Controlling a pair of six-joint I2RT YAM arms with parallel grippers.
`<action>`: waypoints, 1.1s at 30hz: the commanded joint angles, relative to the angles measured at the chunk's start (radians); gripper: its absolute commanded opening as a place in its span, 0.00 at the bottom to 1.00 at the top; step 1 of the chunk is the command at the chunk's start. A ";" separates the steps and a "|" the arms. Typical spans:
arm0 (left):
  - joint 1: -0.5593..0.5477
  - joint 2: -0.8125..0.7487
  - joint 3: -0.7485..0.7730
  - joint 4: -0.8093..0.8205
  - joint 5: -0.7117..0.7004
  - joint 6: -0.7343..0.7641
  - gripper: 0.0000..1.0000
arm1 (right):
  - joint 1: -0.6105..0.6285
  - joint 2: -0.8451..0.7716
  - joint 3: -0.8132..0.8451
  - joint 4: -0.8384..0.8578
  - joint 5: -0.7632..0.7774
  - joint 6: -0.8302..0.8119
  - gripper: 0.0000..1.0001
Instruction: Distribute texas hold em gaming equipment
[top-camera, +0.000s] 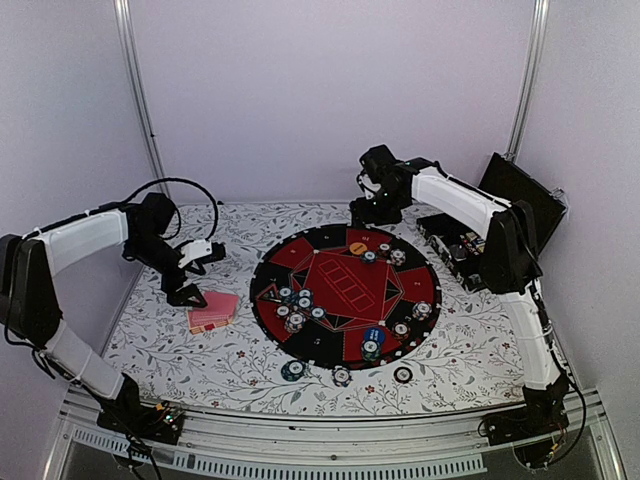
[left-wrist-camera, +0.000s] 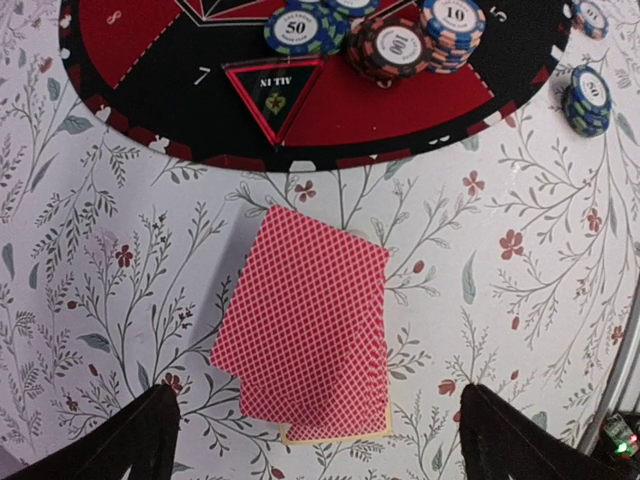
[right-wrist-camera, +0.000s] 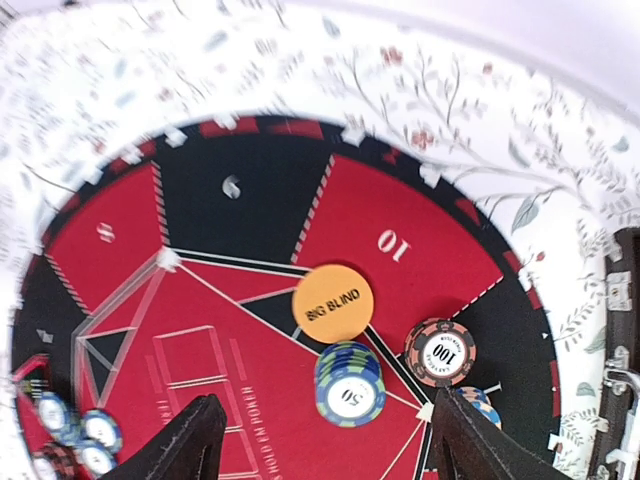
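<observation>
**Both tools open and empty, with the cards under the left one**

Your left tool (top-camera: 187, 291) hangs at its widest with nothing in it, directly over the deck of cards (left-wrist-camera: 305, 320). The deck lies on the counter (top-camera: 150, 335) toward its left edge, just beside the round mat (top-camera: 345, 285). Your right tool (top-camera: 363, 212) hovers over the far side of the mat, its fingers well apart and holding nothing. Below it sit an orange disc (right-wrist-camera: 332, 303), a blue-green chip stack (right-wrist-camera: 348, 385) right beside the disc, and a dark red chip (right-wrist-camera: 440, 352). More chips cluster on the left and near parts of the mat. A few loose chips (top-camera: 342, 376) lie off it, by the counter's near edge.

The cards are likely light, thin, bendy and slick, so a loose pinch would probably shear the deck apart. Take it across its long sides and squeeze the whole pile at once. The chips look stiff and dense for their size, but stacks tip easily, so grip them by the rim and low down.

The left wrist view shows that the deck is skewed into steps, with a pale edge poking out beneath its near end. Only the right wrist view lets you read the disc's "BIG BLIND". The overhead and right wrist views show the black case (top-camera: 520, 195) by the counter's right edge.
</observation>
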 joint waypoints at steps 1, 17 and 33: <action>-0.030 -0.004 -0.024 0.006 -0.009 0.058 1.00 | 0.039 -0.160 -0.097 0.044 -0.060 0.039 0.76; -0.056 0.117 -0.046 0.138 -0.080 0.210 1.00 | 0.155 -0.374 -0.383 0.158 -0.190 0.150 0.84; -0.097 0.265 0.064 0.036 -0.054 0.232 1.00 | 0.166 -0.394 -0.440 0.169 -0.199 0.169 0.83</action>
